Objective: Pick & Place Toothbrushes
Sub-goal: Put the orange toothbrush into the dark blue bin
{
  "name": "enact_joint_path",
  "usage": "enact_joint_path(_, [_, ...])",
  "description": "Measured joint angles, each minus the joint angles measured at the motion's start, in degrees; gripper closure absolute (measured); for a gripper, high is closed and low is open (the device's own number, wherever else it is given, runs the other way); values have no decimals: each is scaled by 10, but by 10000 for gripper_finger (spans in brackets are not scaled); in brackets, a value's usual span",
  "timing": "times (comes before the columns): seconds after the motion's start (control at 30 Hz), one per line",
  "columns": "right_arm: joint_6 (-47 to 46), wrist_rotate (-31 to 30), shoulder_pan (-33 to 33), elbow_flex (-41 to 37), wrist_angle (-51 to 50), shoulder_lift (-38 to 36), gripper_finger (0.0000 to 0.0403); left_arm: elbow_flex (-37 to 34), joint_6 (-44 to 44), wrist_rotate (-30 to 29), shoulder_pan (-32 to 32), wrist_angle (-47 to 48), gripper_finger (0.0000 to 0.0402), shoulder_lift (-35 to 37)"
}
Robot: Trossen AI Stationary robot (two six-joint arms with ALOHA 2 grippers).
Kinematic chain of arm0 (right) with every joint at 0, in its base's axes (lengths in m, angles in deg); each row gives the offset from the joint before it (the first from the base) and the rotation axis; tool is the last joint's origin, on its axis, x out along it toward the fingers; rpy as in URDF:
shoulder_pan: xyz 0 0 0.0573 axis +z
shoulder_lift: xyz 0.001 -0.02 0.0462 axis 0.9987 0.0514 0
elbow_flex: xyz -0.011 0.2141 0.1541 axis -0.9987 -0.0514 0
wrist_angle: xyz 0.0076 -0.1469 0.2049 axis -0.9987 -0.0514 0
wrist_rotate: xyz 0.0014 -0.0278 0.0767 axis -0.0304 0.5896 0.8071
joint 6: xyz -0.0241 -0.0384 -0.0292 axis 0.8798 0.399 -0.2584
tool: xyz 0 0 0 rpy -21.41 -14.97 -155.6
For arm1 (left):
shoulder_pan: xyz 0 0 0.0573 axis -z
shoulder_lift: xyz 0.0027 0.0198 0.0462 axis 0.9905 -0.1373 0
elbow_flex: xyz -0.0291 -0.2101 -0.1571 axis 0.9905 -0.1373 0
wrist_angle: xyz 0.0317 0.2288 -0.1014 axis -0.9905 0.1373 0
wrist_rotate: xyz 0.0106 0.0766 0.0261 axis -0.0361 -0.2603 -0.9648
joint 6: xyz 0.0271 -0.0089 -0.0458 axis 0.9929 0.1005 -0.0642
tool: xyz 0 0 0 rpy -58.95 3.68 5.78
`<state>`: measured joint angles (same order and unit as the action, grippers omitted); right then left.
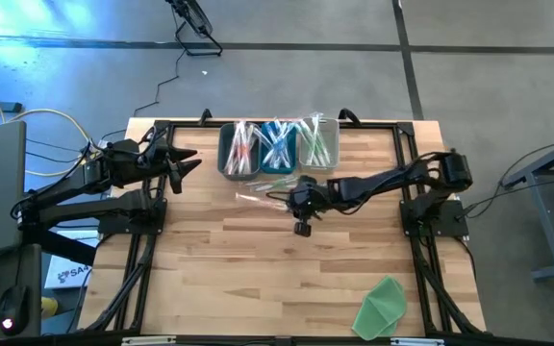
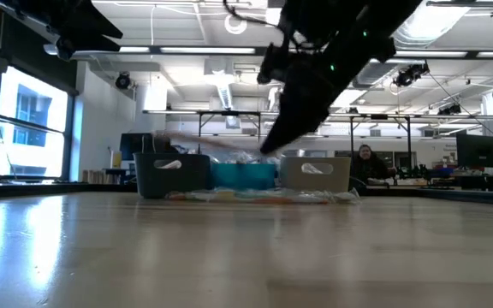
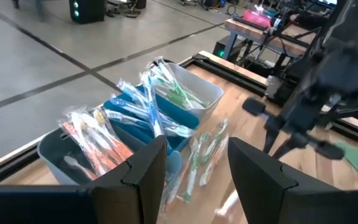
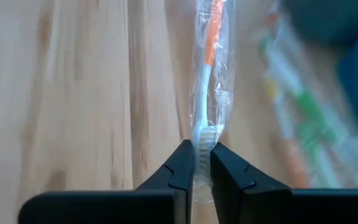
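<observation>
toothbrushes (image 1: 277, 144) in clear wrappers fill three bins standing in a row at the far edge of the wooden tabletop (image 1: 239, 269): a dark grey bin (image 1: 231, 154) with pink and orange ones, a blue bin (image 1: 279, 159) in the middle with light blue ones, and a pale grey bin (image 1: 320, 144) with green ones. several more wrapped toothbrushes (image 3: 201, 155) lie loose on the tabletop just in front of the bins.

the right hand (image 4: 202, 163) is out over the middle of the tabletop, just in front of the blue bin, and its two dark fingers are nearly together, pinched on the bristle end of an orange-and-white toothbrush (image 4: 210, 68) in its clear wrapper. the rest of that toothbrush reaches away from the fingers above the wood. in the low view the right arm (image 2: 315, 77) hangs dark in front of the bins, with its hand off the tabletop.

the left hand (image 3: 194, 165) is held at the left side of the tabletop, near the dark grey bin, its fingers standing partly open with nothing between them; it faces along the row of bins.

a folded green cloth (image 1: 383, 306) lies near the front right corner of the tabletop, well apart from the bins. a person (image 2: 366, 162) sits in the room beyond the tabletop, seen in the low view.
</observation>
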<state>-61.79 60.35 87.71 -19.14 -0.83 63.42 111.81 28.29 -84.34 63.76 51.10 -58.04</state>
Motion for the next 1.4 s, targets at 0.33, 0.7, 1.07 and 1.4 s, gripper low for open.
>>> enact_joint_path(0.33, [13,-58,-27,1,54,-107,374,0,-40,3,0,-6,234,0])
enact_joint_path(0.7, [-14,-133,-29,1,205,-124,374,0,-6,16,0,-68,234,-48])
enact_joint_path(1.07, [-5,-112,-27,0,207,-122,374,0,90,90,0,-269,234,-173])
enact_joint_path(1.4, [12,-114,-27,0,287,-122,374,0,96,96,0,-458,234,-265])
